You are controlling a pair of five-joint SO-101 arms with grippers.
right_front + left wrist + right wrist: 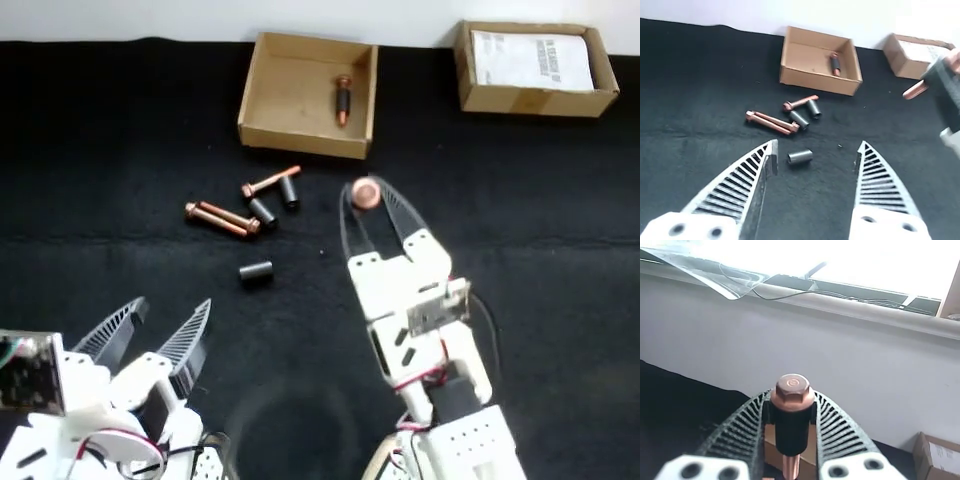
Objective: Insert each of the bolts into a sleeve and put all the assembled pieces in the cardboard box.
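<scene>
My right gripper (366, 196) is shut on an assembled piece (791, 422), a copper bolt through a black sleeve, held above the mat just in front of the cardboard box (268, 125). The box (802, 80) holds one assembled piece (343, 100). On the mat lie three copper bolts: one (270, 181) beside a sleeve (289, 190), and a pair (222, 217) ending at another sleeve (262, 211). A third sleeve (256, 271) lies alone, seen in the left wrist view between the fingertips of my open left gripper (813, 147), which is held well above the mat at the near left (170, 312).
A second cardboard box (470, 70) with white paper (530, 58) in it stands at the back right. A white wall runs behind the black mat (120, 150).
</scene>
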